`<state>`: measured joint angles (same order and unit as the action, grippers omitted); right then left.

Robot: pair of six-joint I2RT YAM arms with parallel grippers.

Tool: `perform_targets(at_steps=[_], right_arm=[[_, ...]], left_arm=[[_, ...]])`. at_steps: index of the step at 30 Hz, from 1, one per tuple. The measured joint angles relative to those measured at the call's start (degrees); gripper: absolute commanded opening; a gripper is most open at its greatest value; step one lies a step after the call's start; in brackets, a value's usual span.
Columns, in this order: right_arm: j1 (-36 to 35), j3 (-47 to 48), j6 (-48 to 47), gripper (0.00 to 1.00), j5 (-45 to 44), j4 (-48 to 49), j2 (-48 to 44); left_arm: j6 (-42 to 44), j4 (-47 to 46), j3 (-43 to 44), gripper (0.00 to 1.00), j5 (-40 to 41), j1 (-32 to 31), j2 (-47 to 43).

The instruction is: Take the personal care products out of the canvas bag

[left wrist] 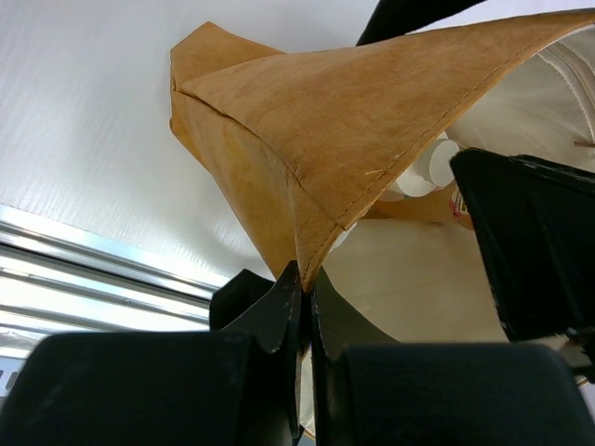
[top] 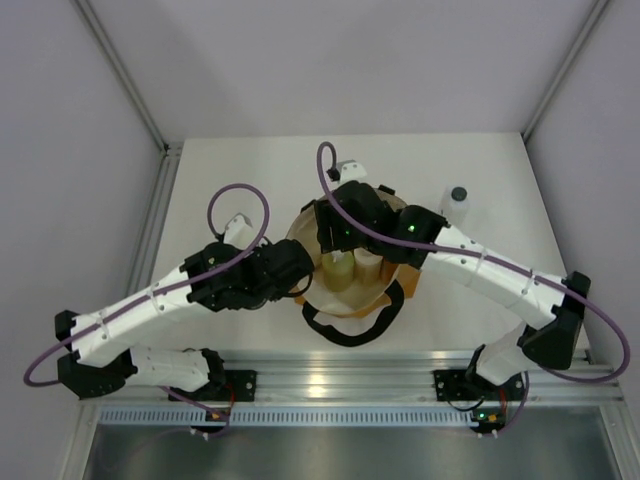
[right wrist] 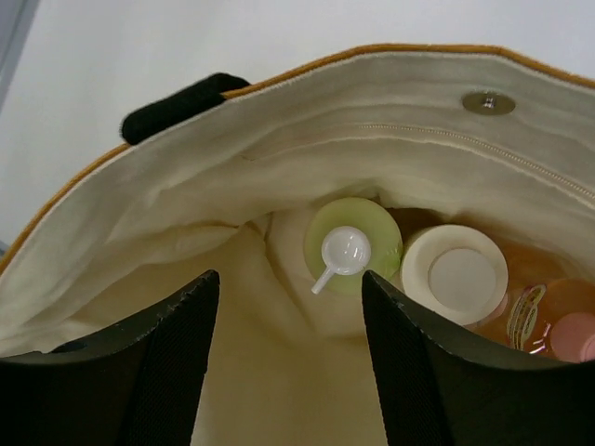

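no readable text, orange bottle (right wrist: 548, 286) label blurred

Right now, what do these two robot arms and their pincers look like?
The left arm and right arm are white tubes with black joints, each with a looping purple cable. The left gripper and right gripper have matte black, wedge-shaped fingers.
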<state>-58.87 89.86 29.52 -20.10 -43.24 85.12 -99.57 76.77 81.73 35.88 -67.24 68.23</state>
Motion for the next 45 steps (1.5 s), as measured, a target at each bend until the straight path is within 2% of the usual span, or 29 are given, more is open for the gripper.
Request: perform_targets(at_steps=[10, 19, 30, 37, 41, 45], right_arm=[[-2.64, -2.99, 6.64, 0.62, -9.99, -0.61, 5.99], [-2.89, -4.07, 8.22, 0.62, -12.41, -0.44, 12.04], [-2.84, -4.55, 8.24, 0.59, -13.14, 0.5, 14.12], [-2.62, -6.05, 8.22, 0.52, -13.16, 0.83, 14.4], [-2.25, -6.67, 8.04, 0.41, -13.79, 0.92, 14.38], [-2.19, -6.67, 8.11, 0.38, -14.21, 1.31, 14.21]], left_arm=[[-2.16, -0.07, -4.02, 0.0, -0.02, 0.0, -2.95], [-2.49, -0.2, -5.6, 0.0, -1.01, 0.0, -3.19], [-2.49, -0.35, -7.02, 0.0, -1.68, 0.0, -3.08], [-2.49, -0.44, -7.19, 0.0, -1.97, 0.0, -3.1], [-2.49, -0.5, -7.21, 0.0, -1.97, 0.0, -3.1], [-2.49, -0.5, -7.21, 0.0, -1.99, 0.0, -3.13]])
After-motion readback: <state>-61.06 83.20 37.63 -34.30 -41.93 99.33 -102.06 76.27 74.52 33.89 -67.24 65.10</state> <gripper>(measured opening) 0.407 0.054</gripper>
